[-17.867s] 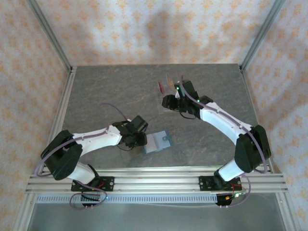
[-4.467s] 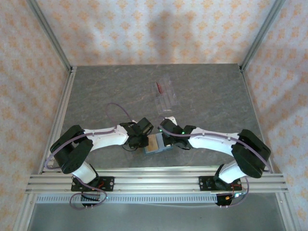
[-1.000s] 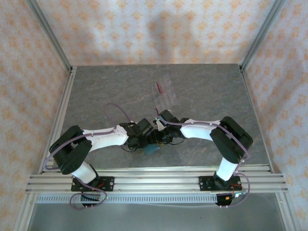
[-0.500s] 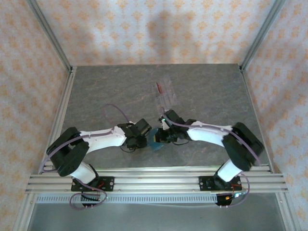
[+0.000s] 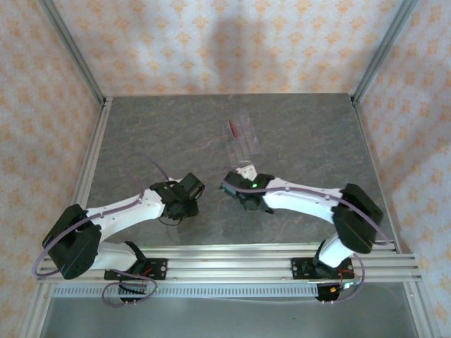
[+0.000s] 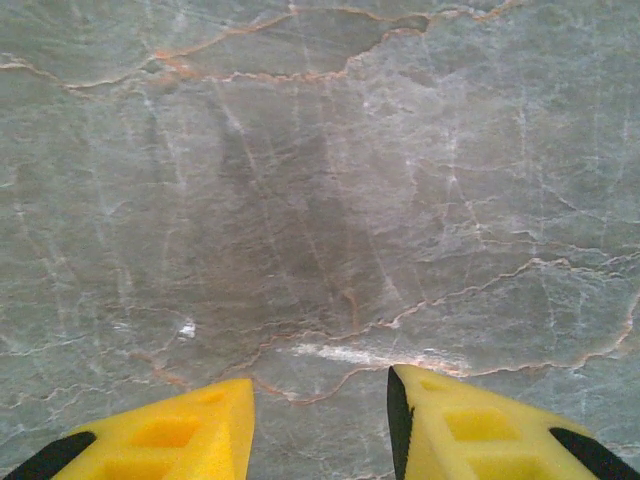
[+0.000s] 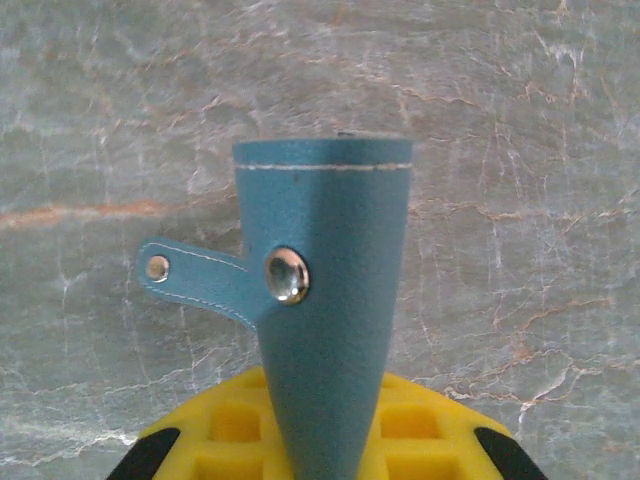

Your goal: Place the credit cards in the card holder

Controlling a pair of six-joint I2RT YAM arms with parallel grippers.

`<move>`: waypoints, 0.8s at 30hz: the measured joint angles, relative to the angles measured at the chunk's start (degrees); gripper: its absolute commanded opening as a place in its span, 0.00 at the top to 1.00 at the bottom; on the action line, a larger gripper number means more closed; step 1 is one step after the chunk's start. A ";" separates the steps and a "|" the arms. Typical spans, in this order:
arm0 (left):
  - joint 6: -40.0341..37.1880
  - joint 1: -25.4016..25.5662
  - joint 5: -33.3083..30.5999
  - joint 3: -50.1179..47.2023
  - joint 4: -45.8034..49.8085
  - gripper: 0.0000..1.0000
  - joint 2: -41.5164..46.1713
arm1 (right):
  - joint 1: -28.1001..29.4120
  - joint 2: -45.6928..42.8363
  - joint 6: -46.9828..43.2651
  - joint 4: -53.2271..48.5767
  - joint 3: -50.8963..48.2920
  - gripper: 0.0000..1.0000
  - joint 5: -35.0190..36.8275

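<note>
Worktop [image 5: 141, 141] of grey marble, near edge to far. Near the middle of the near edge, left of centre, the left arm's jaws stand apart over bare stone, with nothing between the yellow pads [image 6: 170, 435]. Just to their right, the right arm's jaws are clamped on one end of the holder [image 7: 325, 300], a teal stitched wallet with a snap and a small strap tab, which juts out beyond the pads [image 7: 440, 430] clear of the stone. Which end is its mouth cannot be told. Beyond it, toward the far edge and about midway across, stands a clear, see-through plastic rack with slots, with a dark red card [image 5: 231, 127] at the far end.

Handling, as judged: the cards are light, stiff and slick, and lying flat they offer little to grip. A pinch across a raised short edge would suit. The holder looks soft and may flex, so its mouth will need steadying.
</note>
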State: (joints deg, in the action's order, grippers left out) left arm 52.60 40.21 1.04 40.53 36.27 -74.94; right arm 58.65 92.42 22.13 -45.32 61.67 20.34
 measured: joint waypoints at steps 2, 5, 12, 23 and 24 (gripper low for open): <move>0.13 -0.52 -0.13 -0.15 0.68 0.59 0.70 | 3.15 4.50 0.74 -2.49 3.28 1.00 3.43; 0.52 -1.40 -0.28 -0.79 1.22 0.58 2.16 | 6.58 8.63 1.66 -5.16 7.43 1.00 7.74; 1.11 -2.03 -0.48 -2.43 2.12 0.57 4.63 | 5.33 5.92 2.27 -9.86 8.66 1.00 14.34; 1.14 -3.15 -0.48 -2.51 2.58 0.56 5.86 | 3.30 6.99 1.53 -10.97 8.76 0.89 14.01; 1.14 -3.28 -0.50 -2.51 2.95 0.56 6.32 | 3.58 8.31 1.36 -10.19 8.76 0.86 12.85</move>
State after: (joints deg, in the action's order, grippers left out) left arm 53.74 36.93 0.54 38.02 39.22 -68.62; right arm 62.24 100.73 23.49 -55.51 70.43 33.19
